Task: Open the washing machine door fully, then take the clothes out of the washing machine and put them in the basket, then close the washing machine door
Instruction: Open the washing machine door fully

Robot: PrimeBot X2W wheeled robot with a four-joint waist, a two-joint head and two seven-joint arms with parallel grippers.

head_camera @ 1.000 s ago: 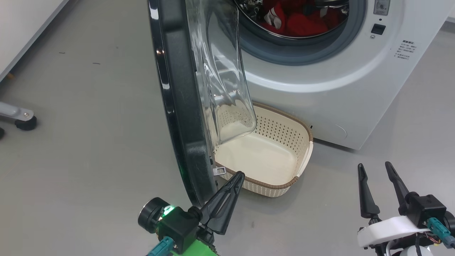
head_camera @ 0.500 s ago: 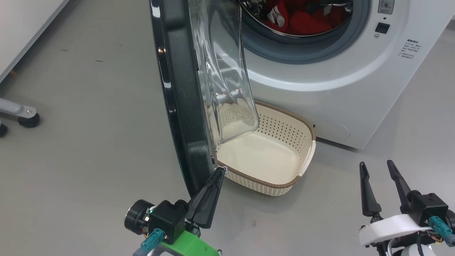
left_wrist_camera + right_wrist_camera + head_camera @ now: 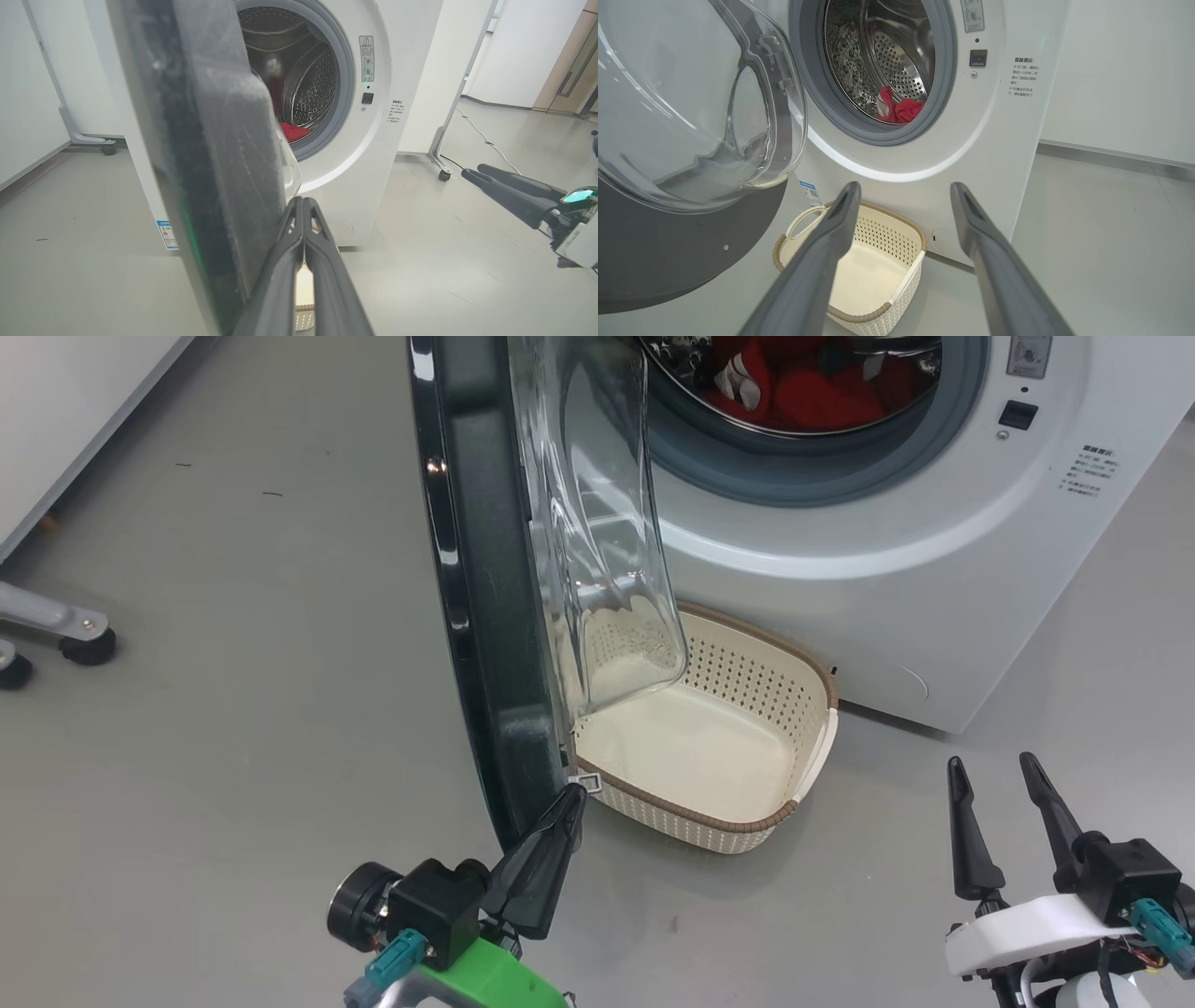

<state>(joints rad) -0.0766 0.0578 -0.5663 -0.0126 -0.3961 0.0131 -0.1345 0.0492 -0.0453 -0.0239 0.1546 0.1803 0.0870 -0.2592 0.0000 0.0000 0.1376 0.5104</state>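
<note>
Lab-like test room: bare grey floor [image 3: 233, 728], white partition [image 3: 56, 420] on castors [image 3: 89, 646], freestanding washing machine [image 3: 840, 579].

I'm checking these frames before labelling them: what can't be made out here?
Clothes: the head view's top edge cuts them off; how many pieces is unclear.
Basket: in the head view its left end lies behind the washing machine door.
Printed notice on the washing machine: too small to read, right wrist view.
Left gripper: whether its shut tips touch the door is unclear.

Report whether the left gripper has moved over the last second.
Yes. Against the basket, the left gripper has shifted to the robot's left: its tip overlapped the near rim earlier and now sits at the lower edge of the washing machine door.
</note>
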